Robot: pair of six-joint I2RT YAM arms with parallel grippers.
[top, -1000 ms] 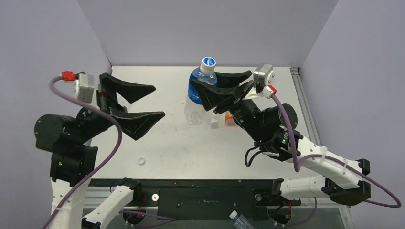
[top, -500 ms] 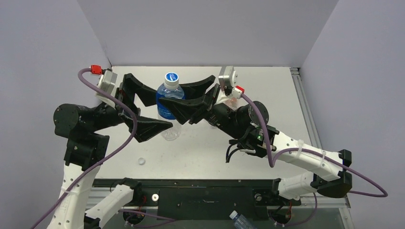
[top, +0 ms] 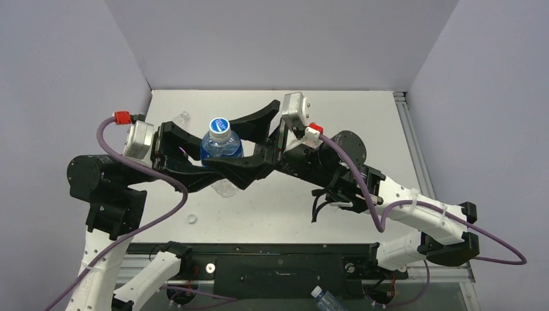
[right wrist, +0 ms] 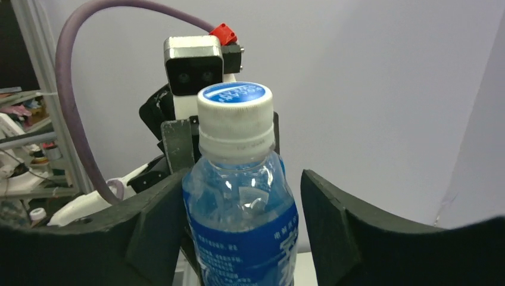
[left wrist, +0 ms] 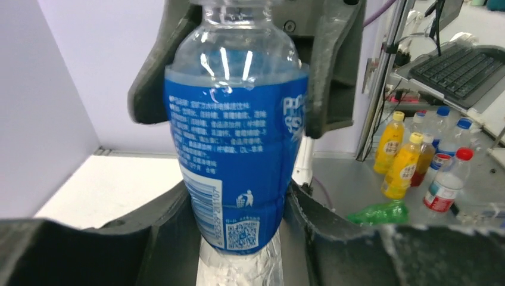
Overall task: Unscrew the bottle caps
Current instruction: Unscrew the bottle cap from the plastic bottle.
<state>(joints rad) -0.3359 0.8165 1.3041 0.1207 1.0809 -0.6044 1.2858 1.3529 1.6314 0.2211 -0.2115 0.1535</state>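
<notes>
Top external: the left arm grips one blue-labelled bottle point(top: 220, 148).
Its label is clamped between the left fingers point(left wrist: 161, 238), the right fingers point(right wrist: 149, 220) open around its shoulder; the blue-topped cap point(top: 219, 126) sits on its neck.

A blue-labelled clear bottle point(top: 223, 146) stands upright over the white table point(top: 375, 107); grey walls point(top: 259, 39) enclose it; off the table stand yellow bottles point(left wrist: 404, 170), with a green bottle point(left wrist: 378, 213) lying flat; a keyboard point(left wrist: 461, 68) sits behind them.
</notes>
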